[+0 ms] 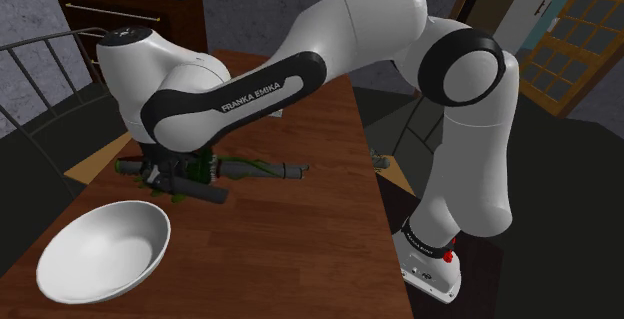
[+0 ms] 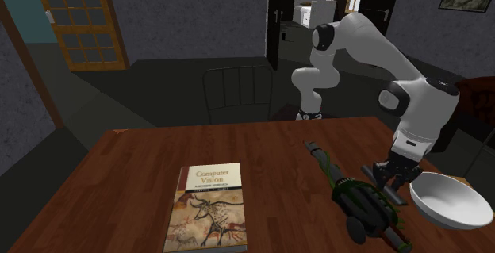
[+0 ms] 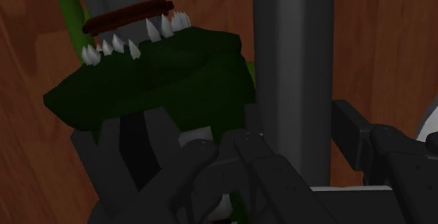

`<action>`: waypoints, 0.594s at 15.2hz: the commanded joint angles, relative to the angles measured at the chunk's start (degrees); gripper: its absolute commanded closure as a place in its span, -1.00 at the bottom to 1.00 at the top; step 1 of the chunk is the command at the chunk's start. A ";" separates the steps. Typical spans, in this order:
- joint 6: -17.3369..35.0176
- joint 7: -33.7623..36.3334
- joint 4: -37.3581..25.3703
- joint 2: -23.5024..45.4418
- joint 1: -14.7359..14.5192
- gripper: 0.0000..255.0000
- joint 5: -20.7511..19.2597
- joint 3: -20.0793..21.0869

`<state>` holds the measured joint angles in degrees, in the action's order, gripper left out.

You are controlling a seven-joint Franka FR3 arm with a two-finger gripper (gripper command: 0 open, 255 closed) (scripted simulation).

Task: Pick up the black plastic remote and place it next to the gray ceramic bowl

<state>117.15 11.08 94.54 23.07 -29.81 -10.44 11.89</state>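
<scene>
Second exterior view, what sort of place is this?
Likely a room in a house, perhaps a dining room: a wooden table with a chair at it, and a glass-paned wooden door.

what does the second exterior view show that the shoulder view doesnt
Second exterior view, not the shoulder one: a book lying flat and a chair. Shoulder view, not the second: a dresser. Both: the table, the arm, its hand low over a dark green object, and the white bowl close by.
</scene>
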 commanded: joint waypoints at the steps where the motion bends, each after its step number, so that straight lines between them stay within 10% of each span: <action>1: 1.44 0.19 1.20 0.58 0.12 1.00 -0.23 -0.20; 9: 6.35 1.09 3.59 3.20 -0.04 1.00 -1.18 -0.58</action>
<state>123.40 11.45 97.61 22.73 -30.05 -10.29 12.36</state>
